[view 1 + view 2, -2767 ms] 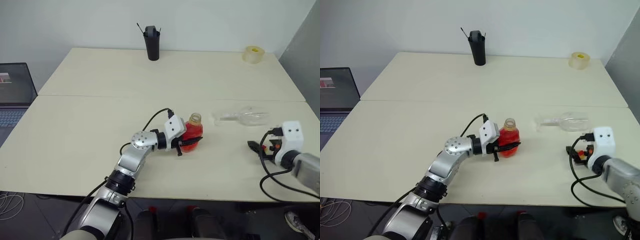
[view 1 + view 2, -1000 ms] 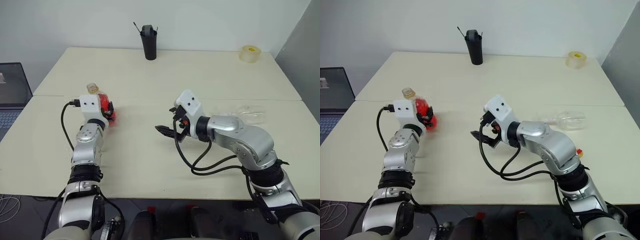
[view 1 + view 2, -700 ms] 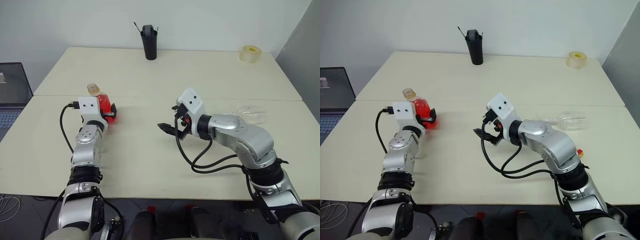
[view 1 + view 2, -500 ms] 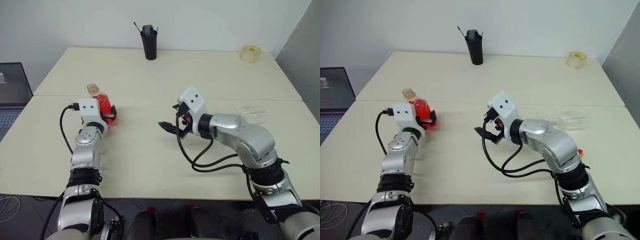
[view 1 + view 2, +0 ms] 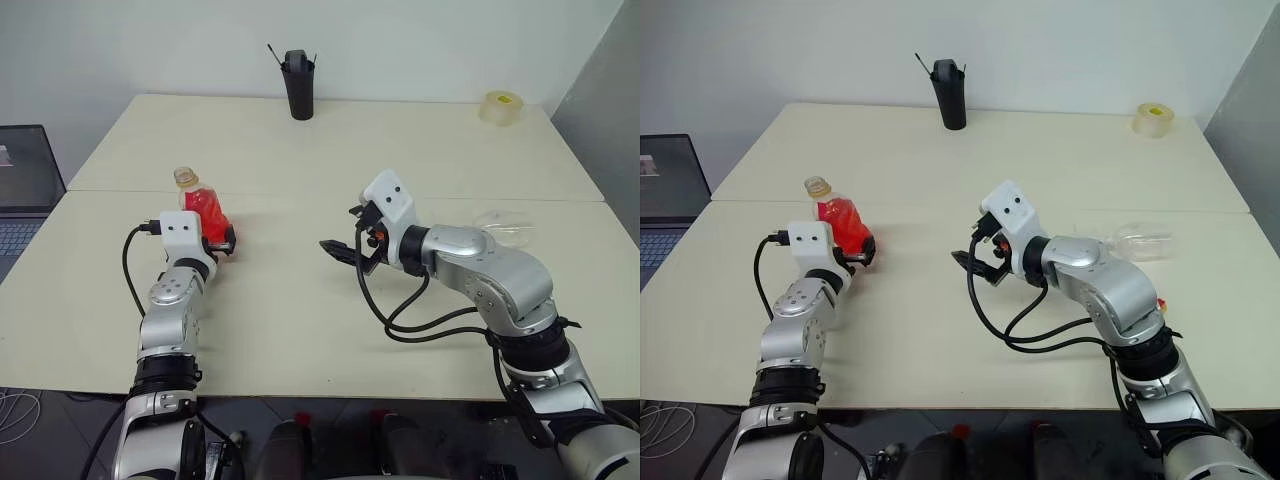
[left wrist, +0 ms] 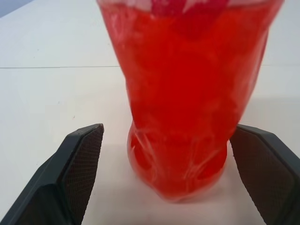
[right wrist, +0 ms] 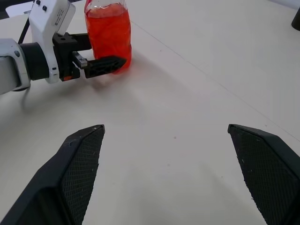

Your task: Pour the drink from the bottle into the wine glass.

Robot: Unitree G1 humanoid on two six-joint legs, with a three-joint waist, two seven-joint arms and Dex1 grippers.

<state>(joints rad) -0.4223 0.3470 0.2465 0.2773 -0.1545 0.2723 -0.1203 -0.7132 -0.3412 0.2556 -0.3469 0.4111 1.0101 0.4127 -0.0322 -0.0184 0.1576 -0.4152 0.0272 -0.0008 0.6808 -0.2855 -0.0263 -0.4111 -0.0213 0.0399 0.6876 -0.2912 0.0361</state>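
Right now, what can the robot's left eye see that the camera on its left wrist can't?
The left eye view takes in the lying wine glass, the black cup, the tape roll, a laptop, the right end effector and the bottle's open mouth. The left wrist view gives a close look at the open left end effector's black fingers standing clear of the bottle's sides. Both show the upright bottle of red drink on the table.
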